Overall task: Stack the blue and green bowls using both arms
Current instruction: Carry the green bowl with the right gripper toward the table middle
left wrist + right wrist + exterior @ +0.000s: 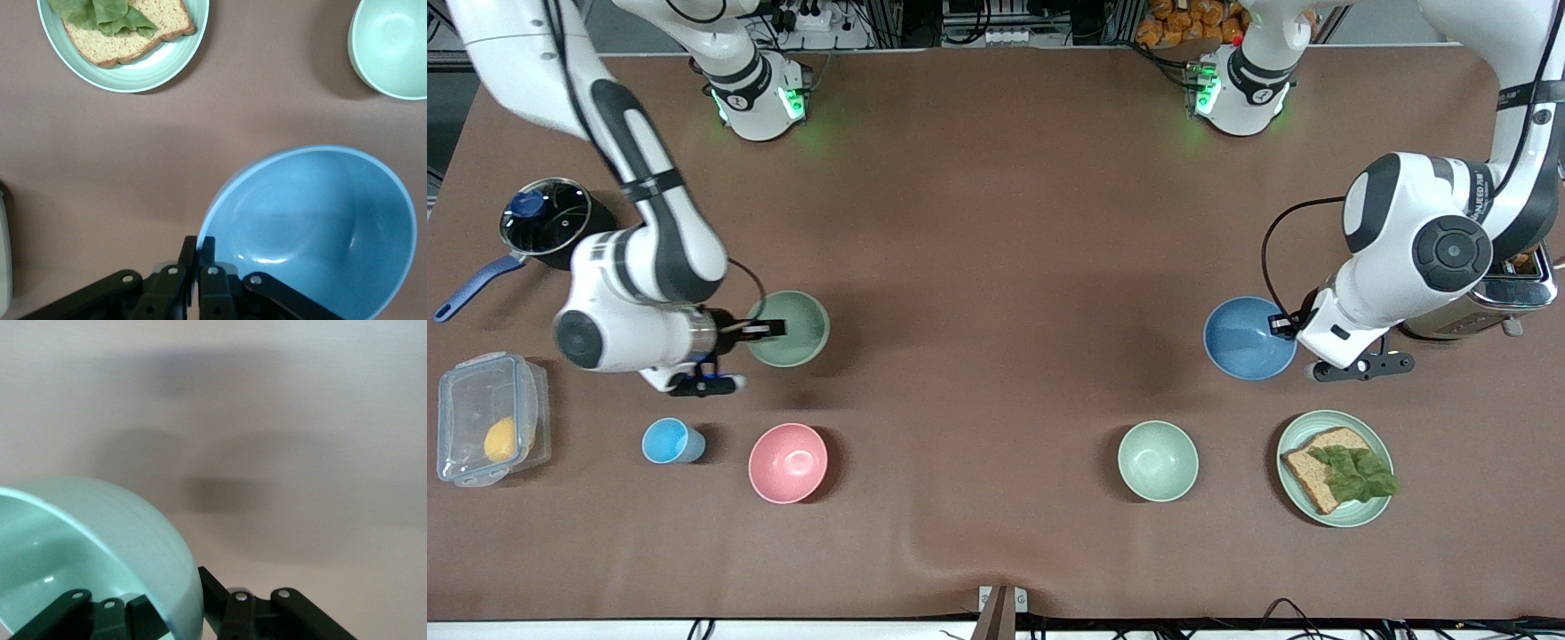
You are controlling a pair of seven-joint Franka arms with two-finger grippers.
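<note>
Left end effector (1282, 325) clenched on blue bowl (1247, 342) rim, right end effector (772, 330) clenched on green bowl (793, 331) rim

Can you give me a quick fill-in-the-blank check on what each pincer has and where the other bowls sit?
1. The left pincer is shut on the rim of the ____ bowl.
2. The right pincer is shut on the rim of the ____ bowl.
3. The pink bowl sits beside the light-blue ____.
4. The slice of bread on the green plate is topped with ____.

Missing words: blue; green; cup; lettuce
</note>
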